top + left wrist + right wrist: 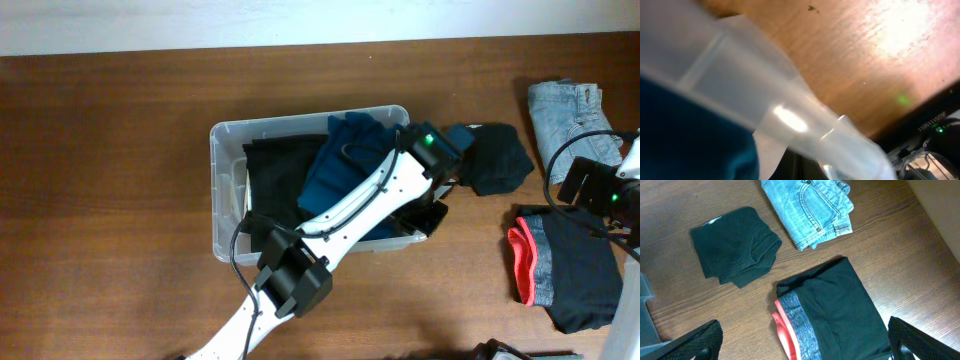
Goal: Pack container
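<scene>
A: Beneath my right gripper (805, 342), jaws wide apart, lies a folded black garment with red-and-grey waistband (840, 305).
B: And the clear plastic rectangular container (225, 190)?
A: Left of it, partly packed; my left gripper (435, 205) rests closed at its wall. Next, I'd say: descend, pinch that garment.

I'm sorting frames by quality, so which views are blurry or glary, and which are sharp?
Left wrist: out of focus, pressed close to the container rim, with a white highlight on the plastic and washed-out glare on the table at upper right. Right wrist: sharp and evenly lit, jeans stitching crisp. Overhead: clear, evenly lit.
</scene>
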Motion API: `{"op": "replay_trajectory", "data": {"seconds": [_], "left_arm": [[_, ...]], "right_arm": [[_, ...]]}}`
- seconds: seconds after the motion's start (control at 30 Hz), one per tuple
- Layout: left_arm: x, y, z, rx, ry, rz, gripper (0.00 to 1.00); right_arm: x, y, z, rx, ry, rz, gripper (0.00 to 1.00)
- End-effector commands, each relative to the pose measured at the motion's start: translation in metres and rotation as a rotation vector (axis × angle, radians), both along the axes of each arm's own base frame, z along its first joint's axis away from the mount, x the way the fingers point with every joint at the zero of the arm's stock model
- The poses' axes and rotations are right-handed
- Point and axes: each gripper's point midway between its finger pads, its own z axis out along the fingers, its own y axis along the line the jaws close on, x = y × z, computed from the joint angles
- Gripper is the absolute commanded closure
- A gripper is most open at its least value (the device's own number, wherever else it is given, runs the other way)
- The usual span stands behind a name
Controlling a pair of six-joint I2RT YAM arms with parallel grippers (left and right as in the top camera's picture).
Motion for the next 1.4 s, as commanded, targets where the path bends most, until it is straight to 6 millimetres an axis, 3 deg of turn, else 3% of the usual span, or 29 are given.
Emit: {"op": "replay_trajectory", "data": {"seconds": [0.0,0.2,0.3,0.43,0.67,0.73,0.87,1.0,1.17,1.37], "left_arm": [[-0.014,-0.007,-0.005,-0.012,0.043,-0.043,0.99],[0.002,0.003,-0.002,0.017,-0.021,-0.03,0.99],[0.012,0.009,0.007,0.016,-0.061,-0.019,0.9],[0.029,0.02,0.029,0.008,-0.141,0.004,0.83],[0.063,0.04,0.084,-0.058,-0.308,0.071,0.71],[0.075,0.052,0.102,-0.068,-0.362,0.102,0.43],[0.101,0.09,0.137,-0.069,-0.464,0.189,0.07],[0.125,0.137,0.172,-0.085,-0.541,0.305,0.06],[0.155,0.216,0.206,-0.086,-0.609,0.5,0.04],[0.185,0.328,0.206,-0.012,-0.607,0.825,0.03]], "right_arm": [[0.001,-0.001,0.005,-0.002,-0.017,-0.009,0.02],[0.001,-0.001,0.005,-0.002,-0.017,-0.009,0.02],[0.001,-0.001,0.005,-0.002,-0.017,-0.009,0.02],[0.001,-0.001,0.005,-0.002,-0.017,-0.009,0.02],[0.001,-0.001,0.005,-0.002,-0.017,-0.009,0.02],[0.0,-0.001,0.005,-0.003,-0.017,-0.009,0.02],[0.001,-0.001,0.005,-0.002,-0.017,-0.009,0.02],[0.001,-0.001,0.005,-0.002,-0.017,-0.009,0.02],[0.001,-0.001,0.005,-0.002,-0.017,-0.009,0.02],[0.001,-0.001,0.005,-0.002,-0.017,-0.009,0.02]]}}
